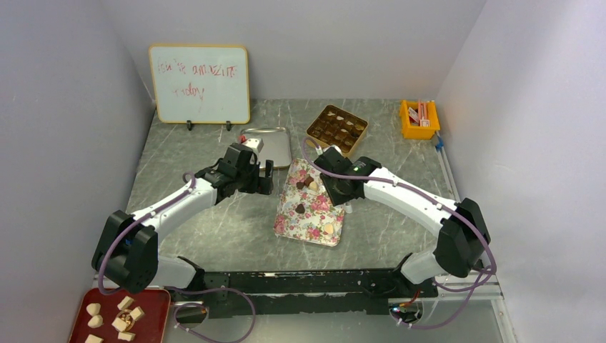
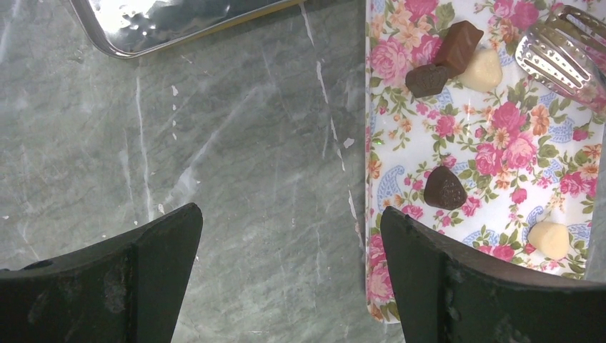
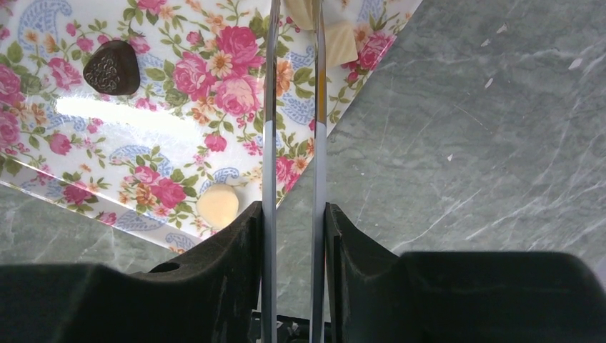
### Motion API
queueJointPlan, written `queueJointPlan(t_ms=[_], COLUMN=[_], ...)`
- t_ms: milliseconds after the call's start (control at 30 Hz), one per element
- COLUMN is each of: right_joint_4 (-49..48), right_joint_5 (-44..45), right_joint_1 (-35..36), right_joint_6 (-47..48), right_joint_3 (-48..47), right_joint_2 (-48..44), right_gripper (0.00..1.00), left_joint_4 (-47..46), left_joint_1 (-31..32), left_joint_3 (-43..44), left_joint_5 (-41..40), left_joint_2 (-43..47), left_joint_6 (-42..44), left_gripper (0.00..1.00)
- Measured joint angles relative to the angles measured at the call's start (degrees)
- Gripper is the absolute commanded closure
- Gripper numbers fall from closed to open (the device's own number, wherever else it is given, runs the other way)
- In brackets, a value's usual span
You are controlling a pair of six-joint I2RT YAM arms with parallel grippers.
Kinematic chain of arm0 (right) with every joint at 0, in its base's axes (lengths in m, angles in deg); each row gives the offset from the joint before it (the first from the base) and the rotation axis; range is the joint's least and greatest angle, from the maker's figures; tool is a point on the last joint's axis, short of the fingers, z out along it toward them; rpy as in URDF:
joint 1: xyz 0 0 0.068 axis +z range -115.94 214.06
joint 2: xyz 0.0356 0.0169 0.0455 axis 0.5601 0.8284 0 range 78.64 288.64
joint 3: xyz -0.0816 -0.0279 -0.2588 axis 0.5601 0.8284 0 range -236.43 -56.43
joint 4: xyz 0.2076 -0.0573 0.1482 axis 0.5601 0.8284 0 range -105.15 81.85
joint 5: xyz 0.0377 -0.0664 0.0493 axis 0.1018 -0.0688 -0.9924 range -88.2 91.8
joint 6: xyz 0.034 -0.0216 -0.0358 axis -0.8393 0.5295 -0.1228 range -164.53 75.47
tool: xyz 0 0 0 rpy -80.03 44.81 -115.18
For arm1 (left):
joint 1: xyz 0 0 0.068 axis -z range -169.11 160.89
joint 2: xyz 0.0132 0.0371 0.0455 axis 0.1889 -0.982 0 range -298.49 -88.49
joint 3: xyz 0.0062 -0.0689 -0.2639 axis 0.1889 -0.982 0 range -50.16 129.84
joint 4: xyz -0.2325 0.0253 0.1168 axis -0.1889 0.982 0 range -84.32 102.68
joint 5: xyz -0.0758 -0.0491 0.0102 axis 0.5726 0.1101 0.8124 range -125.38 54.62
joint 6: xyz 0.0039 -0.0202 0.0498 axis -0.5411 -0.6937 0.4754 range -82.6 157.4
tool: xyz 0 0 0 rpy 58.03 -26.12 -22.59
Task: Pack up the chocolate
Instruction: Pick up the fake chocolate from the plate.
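Fingers of right gripper clamped on steel tongs. Left gripper spread wide, empty, over grey table. Chocolates scattered on floral tray.

I see two lines of red handwriting on the whiteboard, but I cannot make out the words. Nothing else here is legible to me

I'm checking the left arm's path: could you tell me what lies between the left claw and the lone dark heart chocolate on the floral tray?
In the left wrist view: only bare table, then the floral tray rim, before the chocolate.
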Motion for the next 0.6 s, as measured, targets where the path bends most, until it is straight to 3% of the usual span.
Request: queueJointPlan(t_ms=[600], right_joint_4=[3.0], right_joint_5=[1.1], right_joint_1=[0.0], right_joint_6=[-0.6], right_joint_3=[-3.2], right_joint_2=[-0.2], right_gripper=[1.00], left_joint_4=[-0.4], left_joint_1=[-0.4], left_joint_3=[0.0], left_joint_5=[0.1], left_joint_2=[0.0], left_joint_6=[0.0], left_gripper=[0.00])
